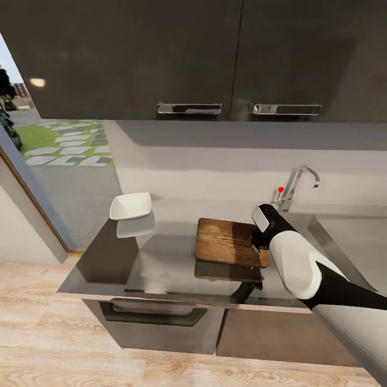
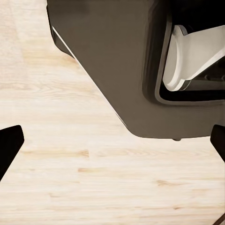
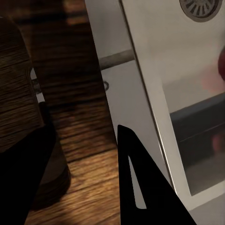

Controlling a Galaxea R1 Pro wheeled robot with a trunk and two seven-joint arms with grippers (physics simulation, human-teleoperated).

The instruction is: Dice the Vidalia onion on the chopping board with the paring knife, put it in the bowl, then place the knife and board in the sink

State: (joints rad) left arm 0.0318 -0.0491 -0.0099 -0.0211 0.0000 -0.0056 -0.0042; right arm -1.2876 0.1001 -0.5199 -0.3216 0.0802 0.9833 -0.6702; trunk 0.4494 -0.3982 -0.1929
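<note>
Countertop (image 1: pixel 161 258), grey and glossy, spans dark cabinets below two wall cupboards. Sink (image 3: pixel 187 70), steel with a round drain (image 3: pixel 200 8), lies just beside the chopping board; its chrome faucet (image 1: pixel 296 185) carries a red dot. Chopping board (image 1: pixel 231 242), dark brown, is held just above the countertop beside the sink. Right gripper (image 3: pixel 84 187) has the board's sink-side edge between its fingers. Bowl (image 1: pixel 130 206), white, sits well apart from the board, away from the sink. Left gripper (image 2: pixel 112 154) hangs spread over the wooden floor (image 2: pixel 70 178).
</note>
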